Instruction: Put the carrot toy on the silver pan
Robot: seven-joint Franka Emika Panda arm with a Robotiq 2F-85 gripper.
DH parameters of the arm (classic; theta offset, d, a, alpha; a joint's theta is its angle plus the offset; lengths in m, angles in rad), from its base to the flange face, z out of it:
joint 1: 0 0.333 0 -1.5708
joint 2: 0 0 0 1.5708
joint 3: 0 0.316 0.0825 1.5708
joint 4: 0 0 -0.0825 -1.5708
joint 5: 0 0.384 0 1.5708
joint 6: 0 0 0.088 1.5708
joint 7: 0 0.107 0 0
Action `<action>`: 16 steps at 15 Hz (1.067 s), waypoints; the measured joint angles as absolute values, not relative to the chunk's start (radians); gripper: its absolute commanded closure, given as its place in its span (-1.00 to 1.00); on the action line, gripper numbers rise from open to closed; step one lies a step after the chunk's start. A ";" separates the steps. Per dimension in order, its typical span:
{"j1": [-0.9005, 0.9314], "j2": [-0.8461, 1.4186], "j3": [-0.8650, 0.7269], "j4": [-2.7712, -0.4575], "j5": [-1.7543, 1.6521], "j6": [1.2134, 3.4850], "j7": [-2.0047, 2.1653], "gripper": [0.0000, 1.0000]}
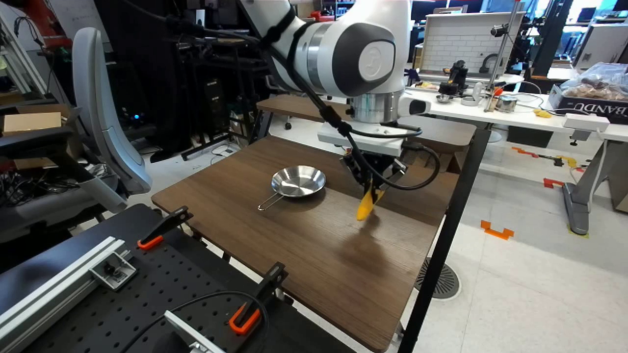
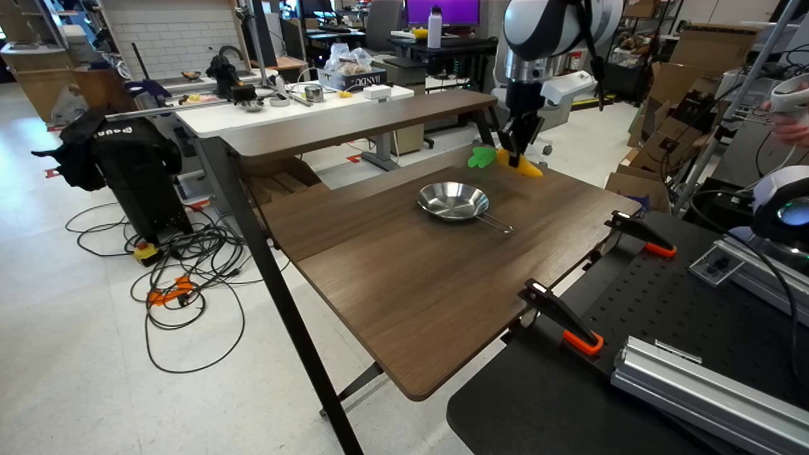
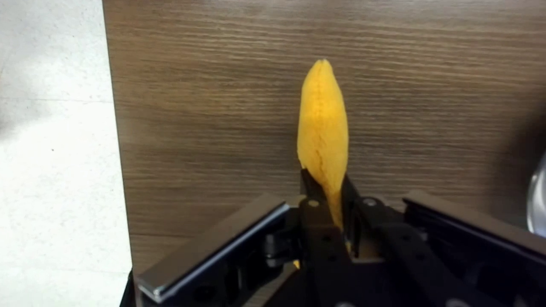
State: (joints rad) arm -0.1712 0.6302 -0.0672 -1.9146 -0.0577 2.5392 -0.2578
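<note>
The yellow-orange carrot toy [image 1: 366, 207] is held above the wooden table [image 1: 314, 255], with its shadow below it. Its green leafy top [image 2: 481, 157] shows in an exterior view. My gripper [image 1: 374, 184] is shut on the carrot toy, also seen in an exterior view [image 2: 517, 155]. In the wrist view, the fingers [image 3: 325, 185] pinch the carrot [image 3: 323, 123] around its middle; its leafy end is hidden there. The silver pan [image 1: 298, 181] rests on the table, apart from the gripper, with its thin wire handle pointing away. It shows in the exterior view [image 2: 452, 202] and at the wrist view's right edge [image 3: 539, 196].
A raised wooden shelf [image 2: 354, 124] runs along one side of the table on black legs [image 1: 444, 240]. A black perforated side table [image 1: 162, 289] adjoins the table, with orange-handled clamps [image 1: 245, 318] and an aluminium rail [image 1: 54, 284]. A dark cable hangs along the arm.
</note>
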 measured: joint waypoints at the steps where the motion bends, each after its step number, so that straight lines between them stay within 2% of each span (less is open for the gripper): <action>1: -0.169 0.609 -0.057 -1.929 -0.058 2.539 -0.258 0.94; 8: -0.135 0.474 0.020 -2.031 -0.057 2.539 -0.258 0.94; 16: -0.086 0.455 0.068 -2.068 -0.056 2.539 -0.258 0.94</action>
